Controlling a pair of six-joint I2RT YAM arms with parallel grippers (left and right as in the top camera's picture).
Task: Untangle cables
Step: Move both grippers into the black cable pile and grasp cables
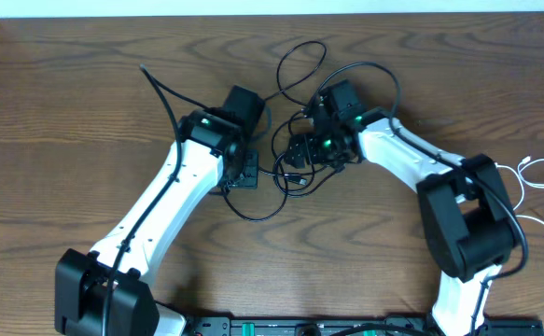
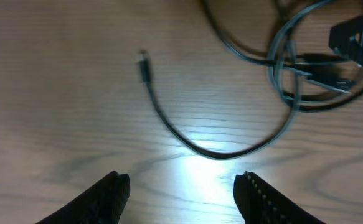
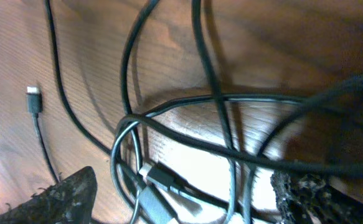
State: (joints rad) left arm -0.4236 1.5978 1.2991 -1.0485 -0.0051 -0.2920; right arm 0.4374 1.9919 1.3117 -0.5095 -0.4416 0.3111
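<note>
At the middle of the wooden table (image 1: pixel 66 112), two robot arms lean in over a knot of thin black cables (image 3: pixel 256 97). The right gripper (image 3: pixel 187 193) hovers with its fingers spread wide astride the knot, apparently ready to pick out one strand. The left gripper (image 2: pixel 181 186) is also parted and empty, above a loose loop ending in a small plug (image 2: pixel 143 62), probably waiting to pull that end clear. A white cable (image 1: pixel 542 183) lies well apart at the right edge. From above, the arms hide the knot's centre, and how many cords cross there cannot be told.
</note>
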